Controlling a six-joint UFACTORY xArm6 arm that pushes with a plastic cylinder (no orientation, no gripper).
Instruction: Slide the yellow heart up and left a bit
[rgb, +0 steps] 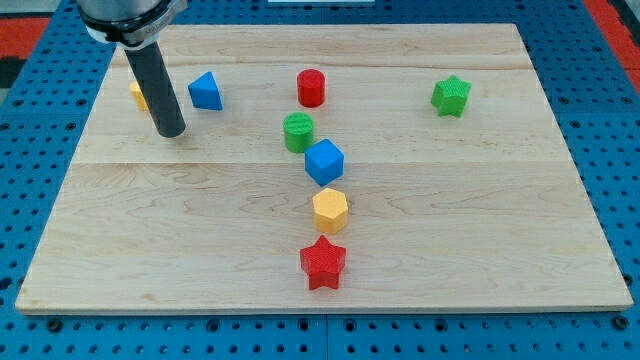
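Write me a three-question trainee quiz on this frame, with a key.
1. True or false: my tip rests against the red star.
2. Which block is partly hidden behind the rod? A) green star B) yellow block, presumably the heart C) blue cube
3. Fill in: the block just to the view's right of the rod is the blue ____.

Key: 1 false, the tip sits near the view's top left, far from it; 2 B; 3 triangle.

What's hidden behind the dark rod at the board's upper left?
A yellow block peeks out from behind the rod, left of the blue block. Most of it is covered, so its shape cannot be made out.
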